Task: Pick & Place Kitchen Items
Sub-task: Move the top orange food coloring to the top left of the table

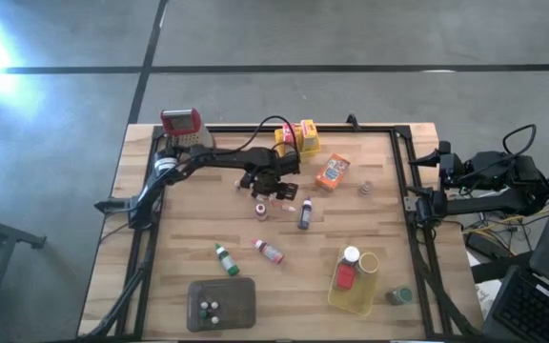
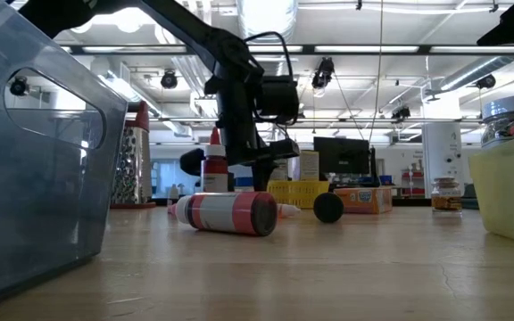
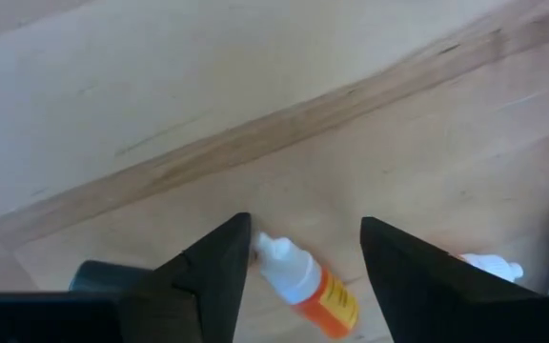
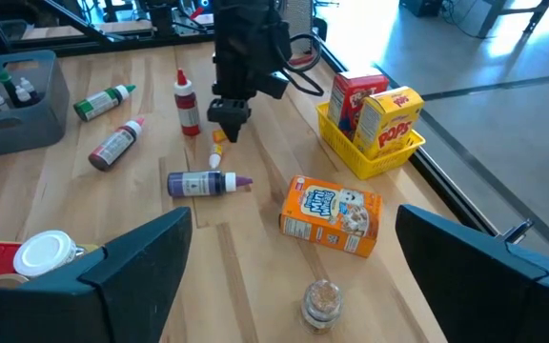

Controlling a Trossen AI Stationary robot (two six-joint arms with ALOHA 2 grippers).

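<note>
- Orange small bottle (image 3: 303, 291) with a white cap lies flat on the wooden table (image 1: 179, 229), mid-table.
- Its long axis runs slantwise between the left gripper (image 3: 303, 252) fingers, cap end toward one finger (image 3: 219, 272).
- Left gripper hangs directly over it, jaws parted, not gripping.
- Right gripper (image 4: 294, 272) waits at the table's right edge, jaws wide.

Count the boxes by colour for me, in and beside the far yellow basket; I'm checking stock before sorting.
Red box, standing in the yellow basket: 1
Yellow box, standing in the same basket: 1
Orange box, lying loose beside it: 1
Total: 3
</note>
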